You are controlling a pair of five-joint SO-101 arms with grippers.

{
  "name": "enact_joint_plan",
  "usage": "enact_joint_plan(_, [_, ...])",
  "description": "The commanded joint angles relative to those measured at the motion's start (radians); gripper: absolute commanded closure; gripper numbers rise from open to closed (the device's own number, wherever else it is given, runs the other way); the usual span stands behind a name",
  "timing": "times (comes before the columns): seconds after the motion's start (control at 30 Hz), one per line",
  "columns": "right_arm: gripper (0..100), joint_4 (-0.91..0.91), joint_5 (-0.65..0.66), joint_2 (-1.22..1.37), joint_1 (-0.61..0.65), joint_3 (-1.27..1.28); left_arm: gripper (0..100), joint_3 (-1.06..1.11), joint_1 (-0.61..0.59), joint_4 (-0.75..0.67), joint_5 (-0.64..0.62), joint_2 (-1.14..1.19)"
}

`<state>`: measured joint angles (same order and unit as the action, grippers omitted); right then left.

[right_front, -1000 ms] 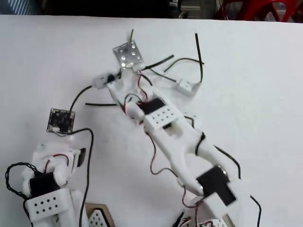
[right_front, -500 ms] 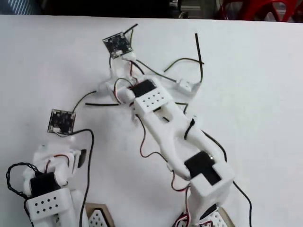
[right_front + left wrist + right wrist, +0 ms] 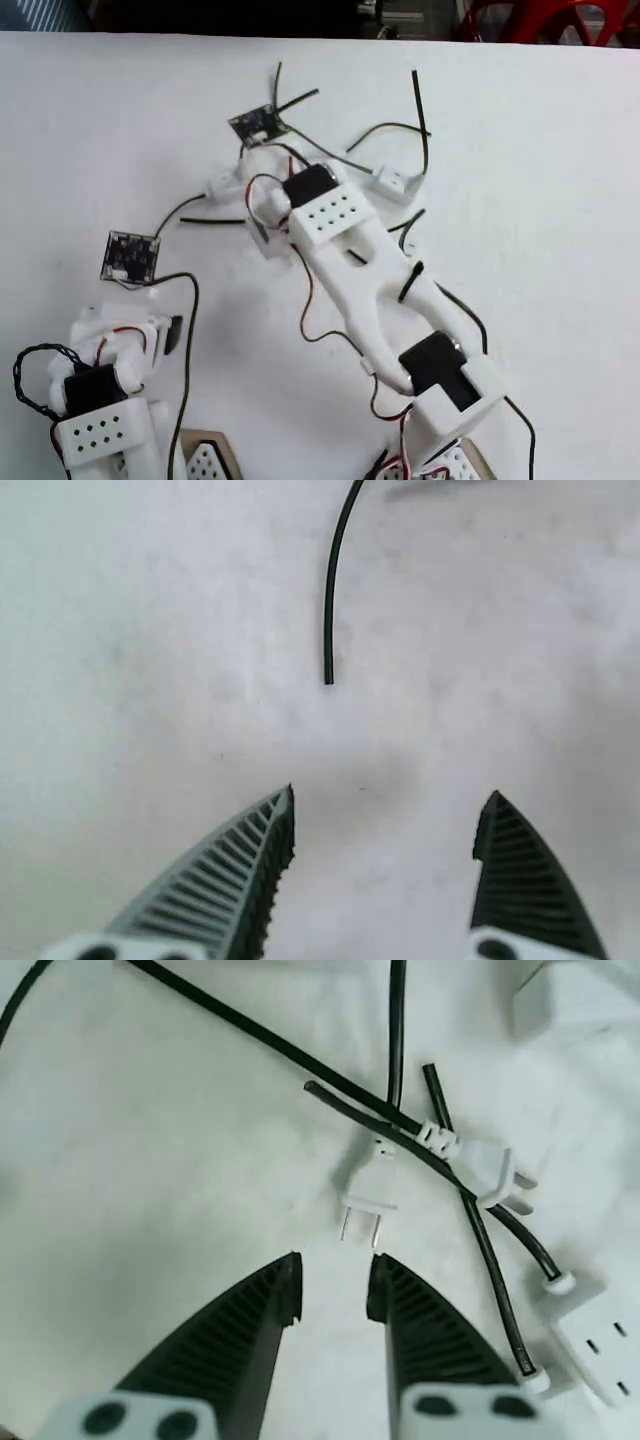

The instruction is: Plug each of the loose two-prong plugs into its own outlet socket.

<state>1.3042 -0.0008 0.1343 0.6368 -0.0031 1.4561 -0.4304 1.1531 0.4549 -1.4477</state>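
The right arm (image 3: 370,290) stretches from the lower right of the high view up toward the centre of the frame, over a tangle of black cables on the white bench (image 3: 560,200). In its wrist view, the right end effector (image 3: 335,1265) has its ribbed jaws parted by only a narrow gap, with nothing between them, and hangs above bare bench. Just beyond the jaw tips lies a small white plug (image 3: 368,1192), flat on the bench, its two prongs pointing back toward the jaws and not touching them. Beside it is a second plug (image 3: 495,1172), larger, with a ribbed collar where its black cable joins, its prongs angled away from the small plug. Several black cables cross between and under the two plugs. A white outlet socket (image 3: 600,1345) with visible slots sits apart from both plugs, off to the side of one jaw, with no plug in it. In the high view a white block (image 3: 395,182) lies in the upper middle of the frame at the end of a black cable. The left arm (image 3: 100,400) is folded in the lower left of that frame. The left end effector (image 3: 390,795) is spread wide and holds nothing, with the cut end of a black wire (image 3: 328,630) beyond its tips.
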Motion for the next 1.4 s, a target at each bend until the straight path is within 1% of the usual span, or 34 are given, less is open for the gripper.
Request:
enact_joint_plan(0.0, [87.8,-0.012,0.008,0.027,0.045,-0.02,71,-0.003,-0.005,-0.021,0.0,-0.012])
enact_joint_plan(0.13, [87.8,-0.077,0.008,0.137,0.051,-0.046,71,-0.002,-0.005,-0.021,0.0,-0.012])
enact_joint_plan(0.37, [87.8,-0.081,0.008,0.278,0.015,-0.152,71,-0.002,-0.005,-0.021,0.0,-0.012])
enact_joint_plan(0.77, [87.8,-0.084,0.008,0.394,-0.045,-0.232,71,0.003,-0.005,-0.021,0.0,-0.012])
enact_joint_plan(1.0, [88.0,-0.079,0.008,0.444,-0.07,-0.238,71,0.008,-0.005,-0.034,0.002,-0.012])
enact_joint_plan(1.13, [92.4,-0.079,0.008,0.45,-0.067,-0.238,71,0.009,-0.005,-0.034,0.002,-0.012])
enact_joint_plan(1.23, [93.2,-0.079,0.011,0.45,-0.068,-0.236,71,0.009,-0.005,-0.034,0.002,-0.012])
enact_joint_plan(1.3, [93.4,-0.076,0.052,0.45,-0.071,-0.236,71,0.009,-0.005,-0.034,0.002,-0.012])
enact_joint_plan(1.37, [95.8,-0.064,0.081,0.447,-0.071,-0.239,71,0.009,-0.005,-0.034,0.002,-0.012])
